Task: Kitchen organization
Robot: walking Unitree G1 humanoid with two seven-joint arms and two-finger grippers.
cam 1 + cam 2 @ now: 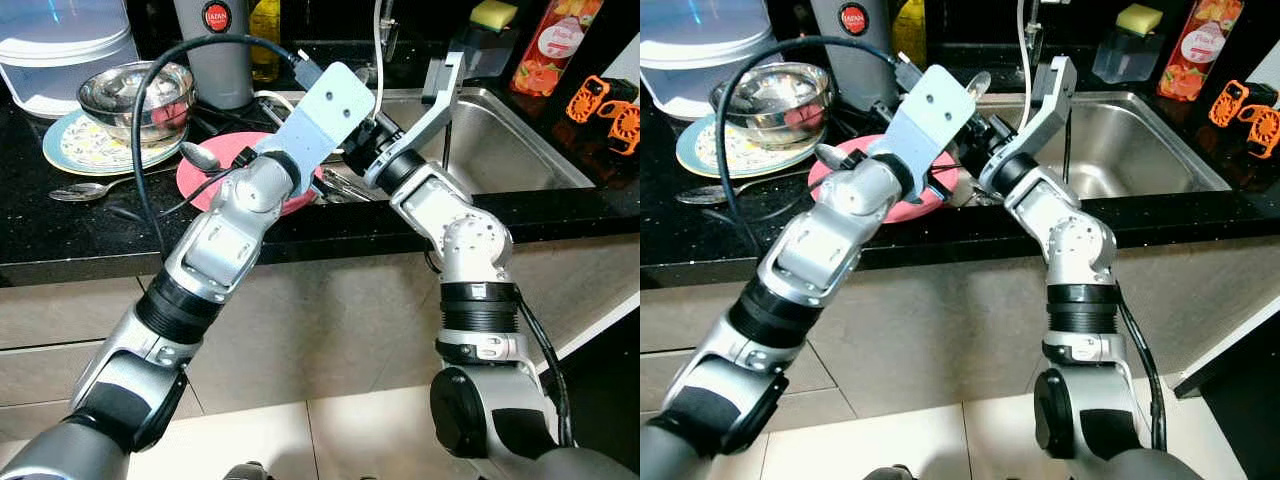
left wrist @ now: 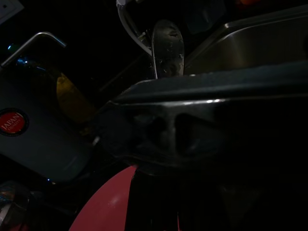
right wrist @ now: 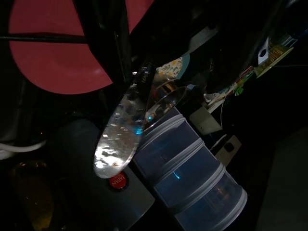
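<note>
Both arms reach over the black counter [image 1: 60, 235] and meet above a pink plate [image 1: 205, 185] beside the sink [image 1: 510, 150]. My right gripper [image 1: 352, 150] is shut on a steel spoon [image 3: 118, 139], which stands bowl-up; its bowl [image 1: 978, 85] peeks over my left arm's grey wrist plate [image 1: 325, 115]. The left gripper [image 1: 962, 140] sits behind that wrist plate, close against the right gripper. In the left wrist view the held spoon [image 2: 166, 48] rises from the dark right gripper. Another spoon [image 1: 200, 157] lies on the pink plate.
A steel bowl [image 1: 135, 95] sits on a patterned plate [image 1: 75, 150] at the left, with a spoon [image 1: 85, 190] on the counter before it. A clear container [image 1: 60, 50] and a grey flask [image 1: 215, 50] stand behind. Loose utensils [image 1: 345, 185] lie by the sink edge. A sponge [image 1: 493, 14] and a bottle [image 1: 555, 45] stand behind the sink.
</note>
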